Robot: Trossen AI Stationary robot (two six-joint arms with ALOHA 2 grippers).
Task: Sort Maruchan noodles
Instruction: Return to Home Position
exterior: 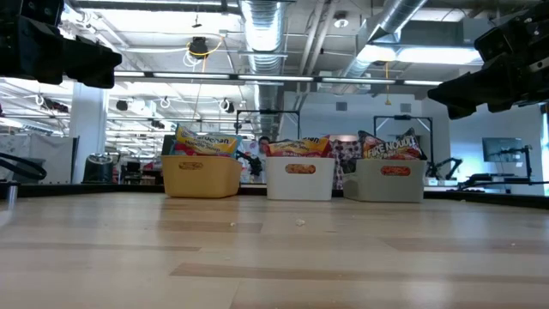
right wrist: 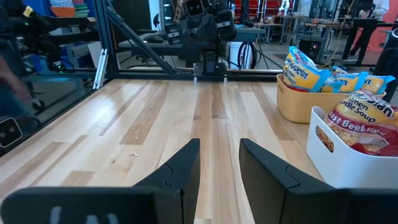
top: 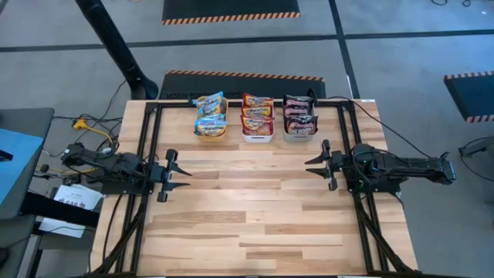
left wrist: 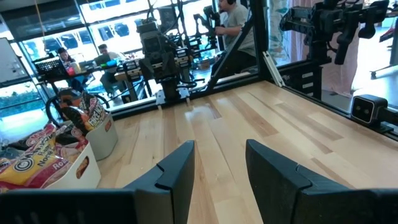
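Three colours, three bins, and nothing loose on the light wooden table (top: 247, 224). At far left, raised near the table's edge, fingers apart and empty: the left gripper (top: 179, 174). Next, along the back row, heaped in the small yellow plastic bin (top: 210, 138): the yellow-and-blue flat plastic ramen packets (top: 210, 106). Just beside it, in the small white plastic bin (top: 257, 140): the red-orange packets (top: 258, 108). Then, in the small grey plastic bin (top: 299, 139): the dark red-black packets (top: 299, 108). At far right, likewise spread open, holding nothing, well apart from the bins: the right gripper (top: 315, 165). Looks done as far as the sorting goes; seems to leave only settling both arms at rest, close to that by the look of them.
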